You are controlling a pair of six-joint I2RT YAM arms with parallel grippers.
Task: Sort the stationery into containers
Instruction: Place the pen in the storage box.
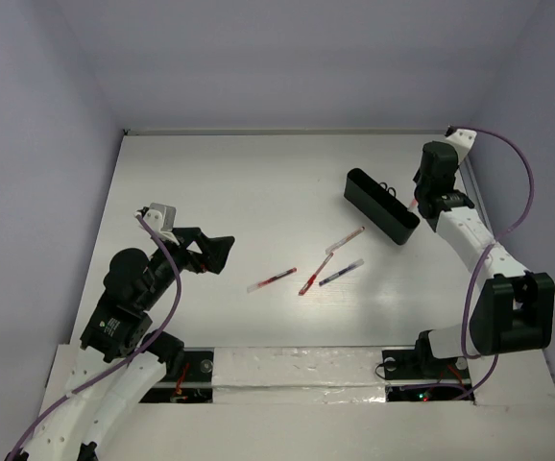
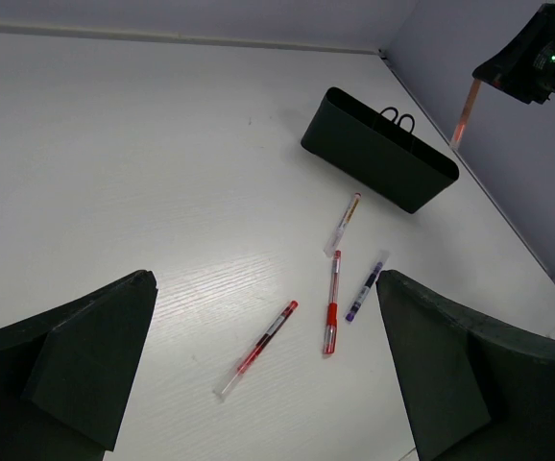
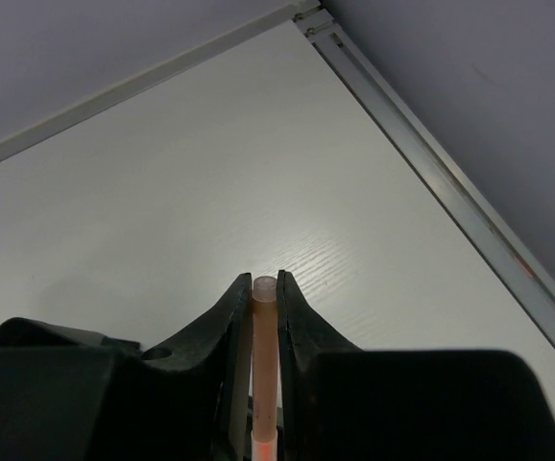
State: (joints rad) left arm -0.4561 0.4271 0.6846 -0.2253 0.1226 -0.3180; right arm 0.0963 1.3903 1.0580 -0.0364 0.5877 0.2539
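Transfer step: right gripper (image 3: pixel 265 284) clamping red pen (image 3: pixel 264 384), tray (image 1: pixel 381 206) sitting just beside it. Next move likely needing alignment over tray opening, then release. Left gripper (image 1: pixel 215 252) hovering, jaws apart – loose pens (image 2: pixel 332 303) lying ahead.

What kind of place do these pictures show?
Probably a robot test cell: a white wood-grain table boxed by plain pale walls, two white robot arms bolted at its edge, and thin red pens near a long black tray.

Inside the black tray (image 2: pixel 366 154), the scissors (image 2: pixel 398 118) show only handle loops; blades hidden.
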